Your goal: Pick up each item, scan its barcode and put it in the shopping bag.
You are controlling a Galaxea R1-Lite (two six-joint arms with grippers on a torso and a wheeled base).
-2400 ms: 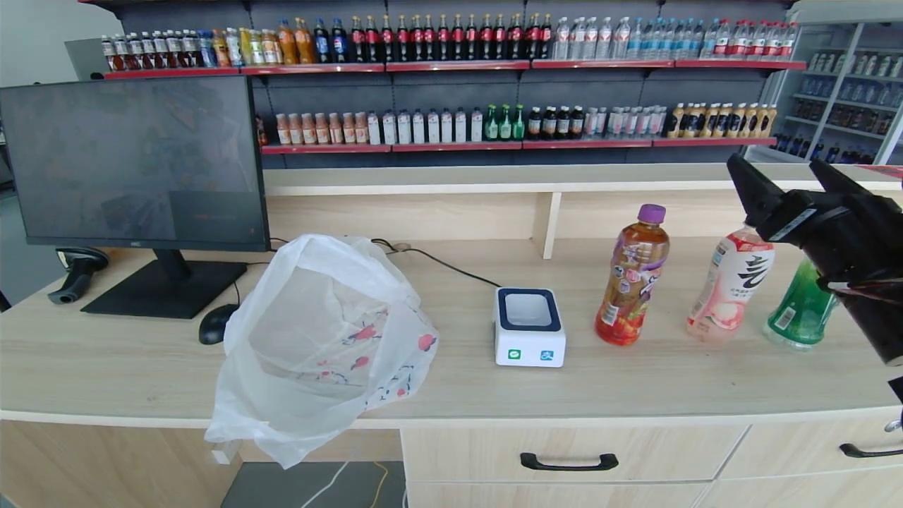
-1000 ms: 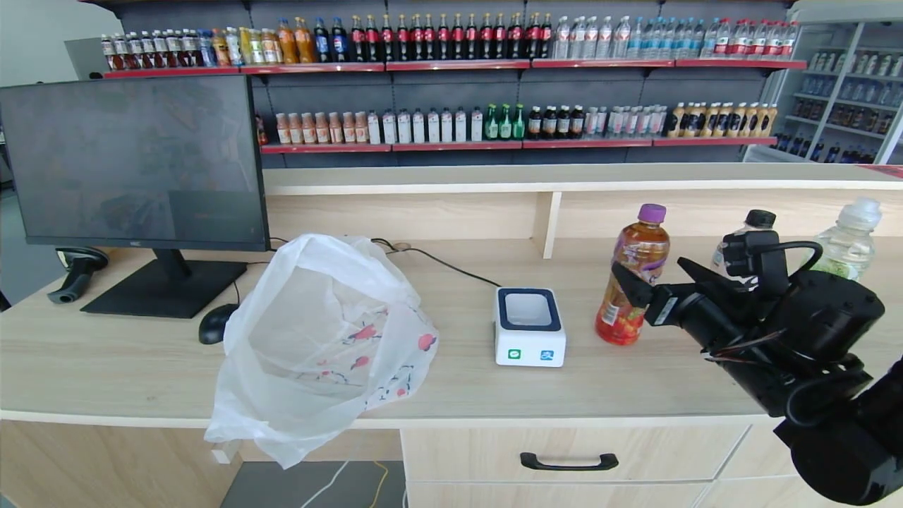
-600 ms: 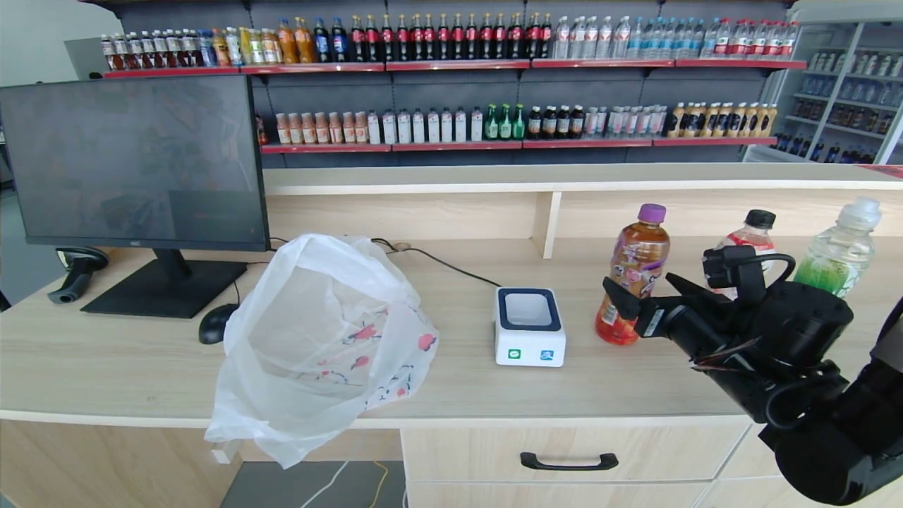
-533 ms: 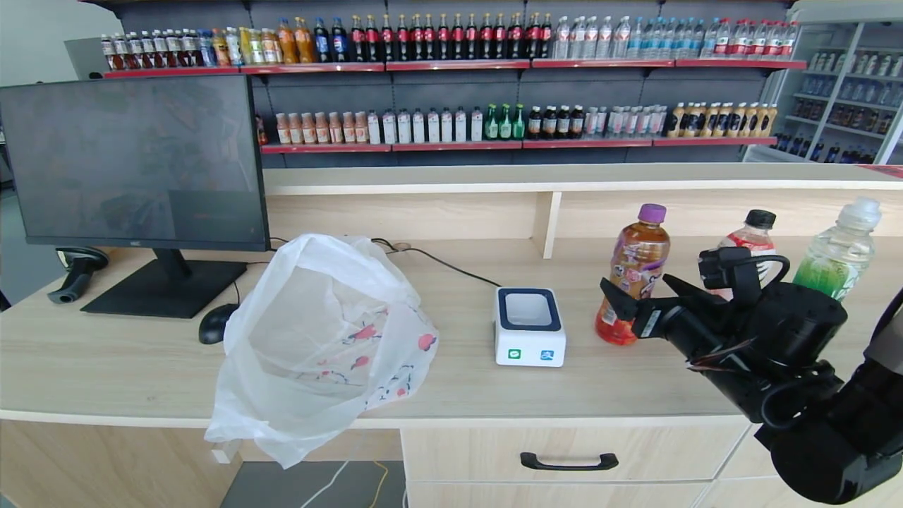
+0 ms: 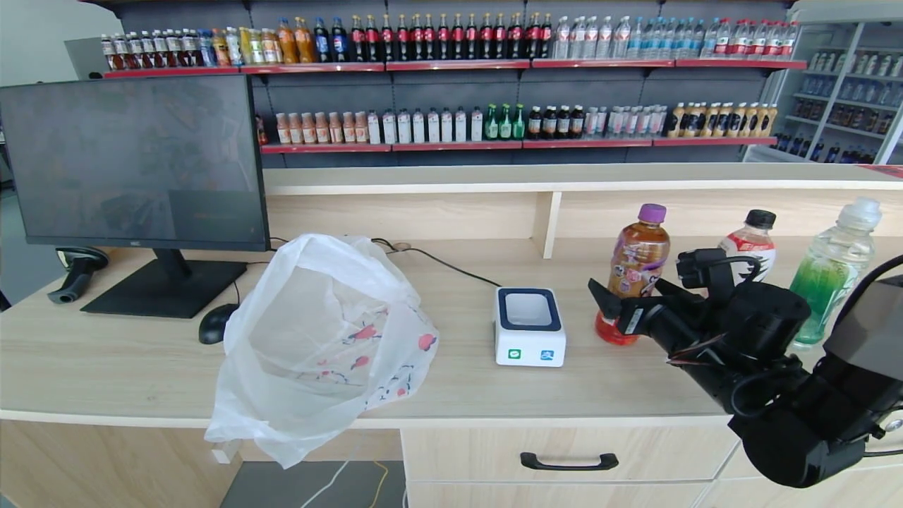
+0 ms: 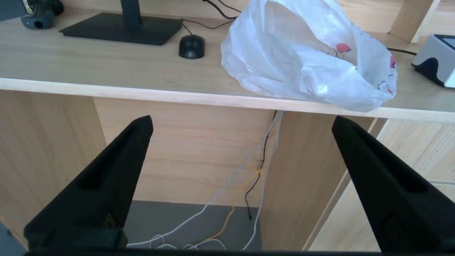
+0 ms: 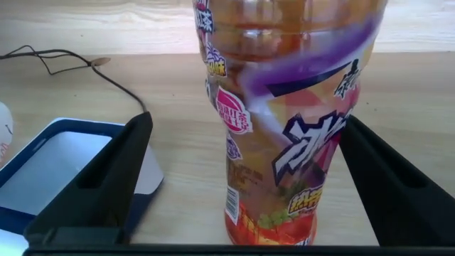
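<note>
An orange tea bottle (image 5: 638, 271) with a purple cap stands upright on the counter (image 5: 458, 395), right of the white barcode scanner (image 5: 529, 326). My right gripper (image 5: 624, 302) is open at the bottle's lower half. In the right wrist view the bottle (image 7: 284, 142) stands between the two black fingers (image 7: 92, 192), apart from the left one, its right edge meeting the right one's tip. A white bottle with a black cap (image 5: 749, 247) and a green bottle (image 5: 832, 271) stand further right. The white shopping bag (image 5: 324, 339) slumps left of the scanner with its mouth up. My left gripper (image 6: 242, 192) is open below the counter edge, facing the bag (image 6: 306, 50).
A monitor (image 5: 134, 162) on its stand, a mouse (image 5: 214, 323) and a handheld scanner (image 5: 76, 274) occupy the counter's left end. A cable (image 5: 437, 262) runs from the back toward the scanner. A raised shelf ledge (image 5: 550, 180) backs the counter. Drawers with handles (image 5: 568, 462) sit below.
My right arm came down from the upper right and moved left along the counter front. Its open fingers now straddle the tea bottle's lower part. Bottles and bag stayed put.
</note>
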